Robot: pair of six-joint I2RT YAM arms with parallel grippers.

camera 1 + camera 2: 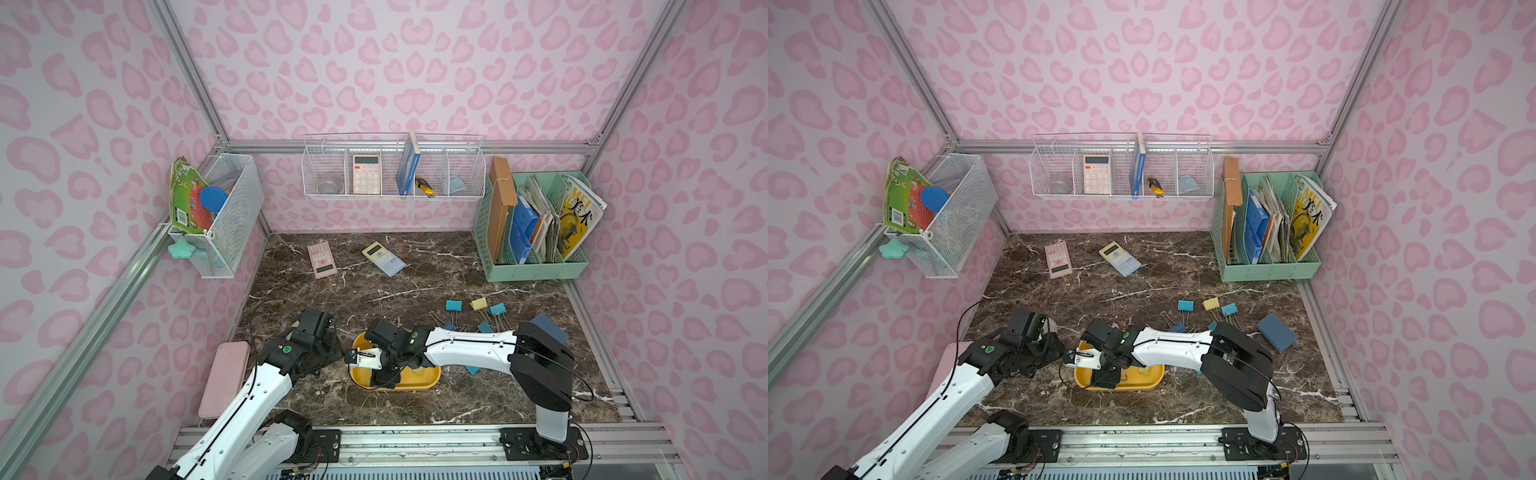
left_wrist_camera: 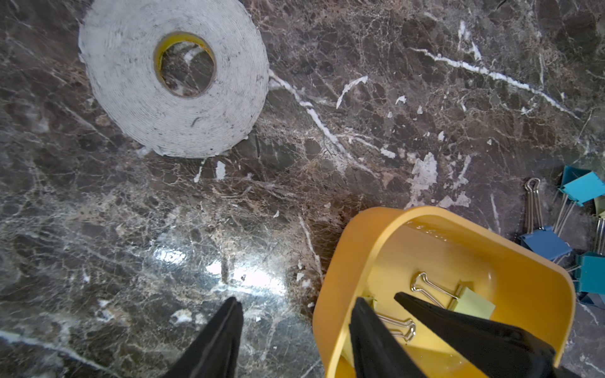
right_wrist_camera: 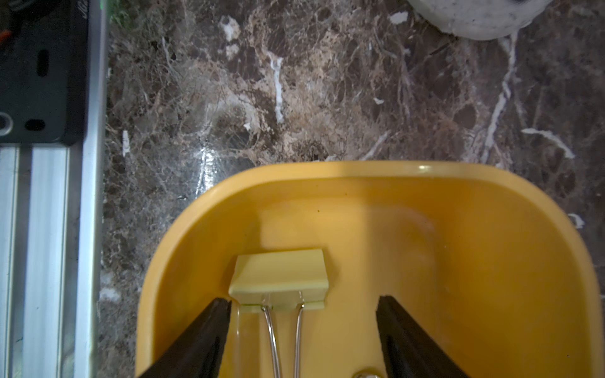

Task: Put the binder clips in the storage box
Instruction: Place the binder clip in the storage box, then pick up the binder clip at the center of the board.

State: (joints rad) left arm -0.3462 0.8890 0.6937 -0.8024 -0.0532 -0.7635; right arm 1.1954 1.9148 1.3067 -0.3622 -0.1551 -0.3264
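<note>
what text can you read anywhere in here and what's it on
"MEI": magazine cover, in the green file organizer
"美术": same cover, lower down
Too small or blurred to read: pink calculator keys, green booklet barcode, blue book spine, cut-off marking on the black base plate

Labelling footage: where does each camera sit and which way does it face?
Top views: high behind the robot, tilted down at the table; left arm, right arm show.
Left wrist: faces down at tape roll and storage box; left gripper shows.
Right wrist: faces into that box at a yellow binder clip; right gripper shows.
Shared by all: storage box.
</note>
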